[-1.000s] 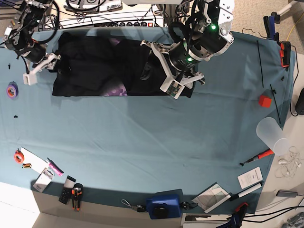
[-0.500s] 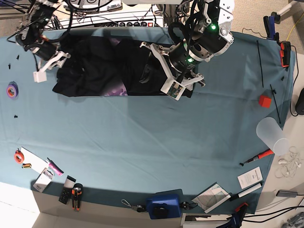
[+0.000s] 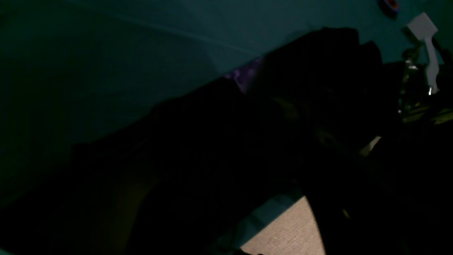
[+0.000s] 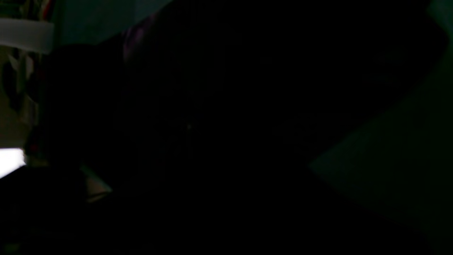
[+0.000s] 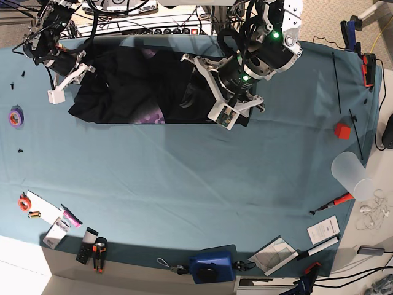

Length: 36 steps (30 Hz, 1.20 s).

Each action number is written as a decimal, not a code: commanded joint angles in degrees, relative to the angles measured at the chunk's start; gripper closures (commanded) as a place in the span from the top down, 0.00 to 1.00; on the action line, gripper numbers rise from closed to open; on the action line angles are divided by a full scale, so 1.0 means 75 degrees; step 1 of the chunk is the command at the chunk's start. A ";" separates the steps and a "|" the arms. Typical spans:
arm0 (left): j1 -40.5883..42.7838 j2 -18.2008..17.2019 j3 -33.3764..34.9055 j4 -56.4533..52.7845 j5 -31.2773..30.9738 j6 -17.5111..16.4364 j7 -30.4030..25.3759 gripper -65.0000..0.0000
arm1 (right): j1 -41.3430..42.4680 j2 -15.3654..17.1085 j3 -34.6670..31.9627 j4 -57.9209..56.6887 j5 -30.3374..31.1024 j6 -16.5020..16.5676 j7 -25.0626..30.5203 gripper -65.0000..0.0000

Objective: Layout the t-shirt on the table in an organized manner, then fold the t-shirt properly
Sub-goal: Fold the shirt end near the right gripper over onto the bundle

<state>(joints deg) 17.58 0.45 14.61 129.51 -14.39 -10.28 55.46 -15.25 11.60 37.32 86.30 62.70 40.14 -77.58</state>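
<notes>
Right claw closing on t-shirt edge; left claw grip indeterminate; layout unfinished.

Black t-shirt (purple print patch), teal table

Black arms (green lights), white claws

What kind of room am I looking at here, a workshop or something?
Probably a robotics lab or workshop. A big table under teal cloth has two robot arms bent over a black t-shirt, hand tools and tape rolls lie around its edges, and cables and a power strip run behind it.
</notes>
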 commanded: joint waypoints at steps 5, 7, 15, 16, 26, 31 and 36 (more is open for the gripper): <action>-0.0015 0.0047 0.0035 0.0119 -0.0108 -0.0029 -0.0187 0.53 | 0.0335 0.0484 -0.0012 0.0117 -0.1355 -0.0019 0.0361 0.00; -0.0017 0.0047 0.0035 0.0119 -0.0105 -0.0029 -0.0169 0.53 | 0.0513 0.0801 -0.0012 0.0149 -0.1874 -0.0019 0.0804 0.00; -0.0015 0.0047 0.0035 0.0119 -0.0105 0.0050 -0.0108 0.53 | 0.1437 0.1912 -0.0012 0.0149 -0.4794 -0.0740 0.1871 0.00; -0.0017 0.0047 0.0032 0.0119 -0.0090 0.0122 -0.0099 0.53 | 0.1527 0.1999 -0.0015 0.0149 -0.5015 -0.0842 0.1859 0.00; 0.0087 0.0044 0.0026 0.0119 0.3316 0.1396 0.0370 0.20 | 0.1609 0.1655 -0.0029 0.1434 -0.5866 -0.1244 0.1335 0.00; 0.0111 0.0047 0.0029 0.0117 0.3378 0.1454 0.0347 0.11 | 0.1562 0.1072 -0.0192 0.2821 -0.5963 -0.1355 0.1003 0.00; 0.0111 0.0047 0.0029 0.0117 0.3378 0.1454 0.0347 0.11 | 0.1177 0.1061 -0.1603 0.3815 -0.6050 -0.1967 0.0883 0.00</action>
<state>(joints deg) 18.55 0.47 14.61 129.47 10.90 0.45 59.53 -7.11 18.70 24.77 113.91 16.80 25.30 -72.20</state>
